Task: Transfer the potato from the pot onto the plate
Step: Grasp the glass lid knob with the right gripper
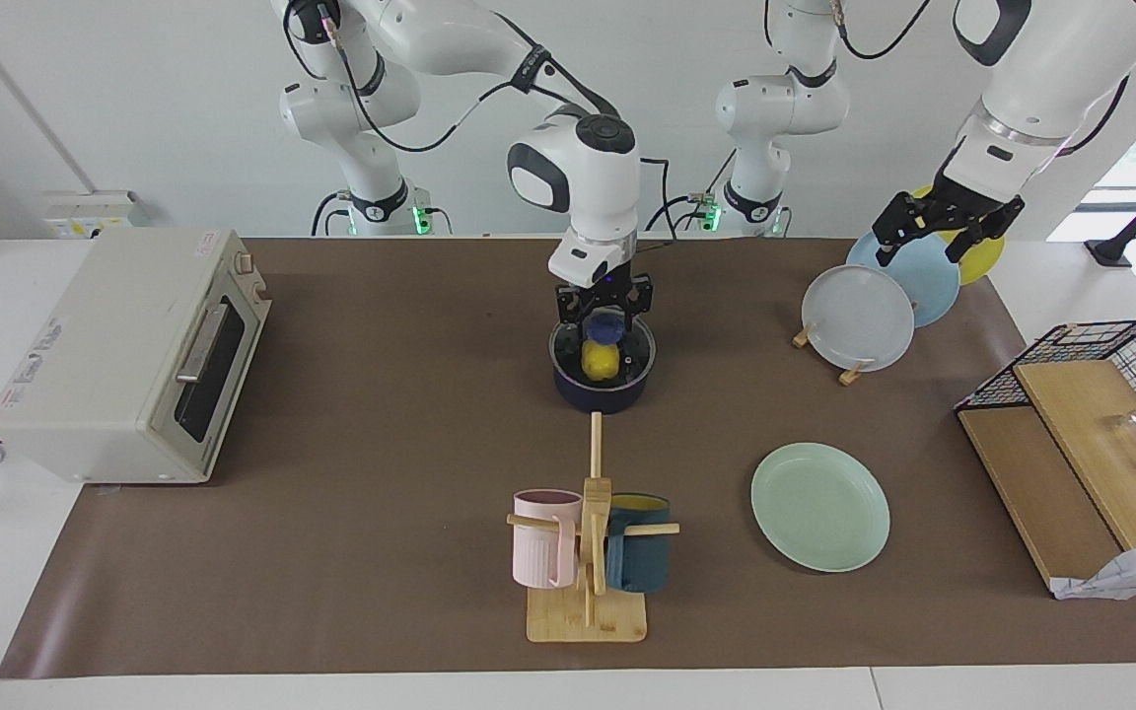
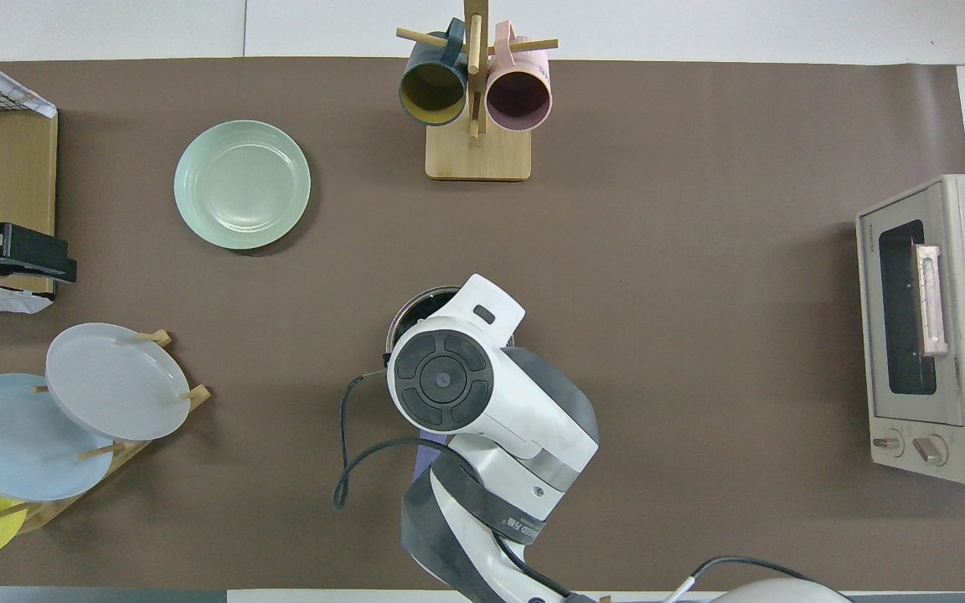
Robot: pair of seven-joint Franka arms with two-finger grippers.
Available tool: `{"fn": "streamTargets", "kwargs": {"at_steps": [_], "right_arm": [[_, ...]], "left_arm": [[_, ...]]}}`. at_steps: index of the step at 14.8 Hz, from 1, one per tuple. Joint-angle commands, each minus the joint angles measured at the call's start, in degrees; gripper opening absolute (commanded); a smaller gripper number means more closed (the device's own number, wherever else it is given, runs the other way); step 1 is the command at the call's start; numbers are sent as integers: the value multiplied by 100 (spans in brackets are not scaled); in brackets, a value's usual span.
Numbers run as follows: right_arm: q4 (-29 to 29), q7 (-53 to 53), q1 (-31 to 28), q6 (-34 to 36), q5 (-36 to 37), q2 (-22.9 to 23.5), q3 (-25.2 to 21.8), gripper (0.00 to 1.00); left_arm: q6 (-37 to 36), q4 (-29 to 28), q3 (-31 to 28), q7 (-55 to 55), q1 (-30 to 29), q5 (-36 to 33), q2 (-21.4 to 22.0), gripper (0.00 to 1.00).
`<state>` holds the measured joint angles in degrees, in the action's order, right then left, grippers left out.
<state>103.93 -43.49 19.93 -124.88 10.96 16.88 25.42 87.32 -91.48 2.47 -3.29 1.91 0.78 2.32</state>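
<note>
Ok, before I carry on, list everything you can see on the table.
Yellow toy potato: one, in the pot.
Navy-blue saucepan pot: one, mid-table.
Mint-green round plate: one, farther from the robots than the pot, toward the left arm's end.
Wooden mug tree: one, holding a pink mug and a teal mug.
Wooden plate rack: one, holding grey-white plate, light blue plate, yellow plate; left arm's end.
Off-white toaster oven: one, right arm's end.
Black wire basket: one, left arm's end.
Right arm: white, jaws open just over the pot.
Left arm: white, waiting, jaws open over the plate rack.
</note>
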Motion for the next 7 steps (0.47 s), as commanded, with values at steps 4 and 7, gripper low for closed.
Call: {"fn": "streamTargets", "kwargs": {"at_steps": [4,7], "right_arm": [[-530,199,-138,471,108,52,78,34],[-944,822,-383,1061,38,35,51,34]], "left_arm": [[39,-124,26,-49,-59,72,93,100],[39,-124,26,-49,-59,72,93,100]]}}
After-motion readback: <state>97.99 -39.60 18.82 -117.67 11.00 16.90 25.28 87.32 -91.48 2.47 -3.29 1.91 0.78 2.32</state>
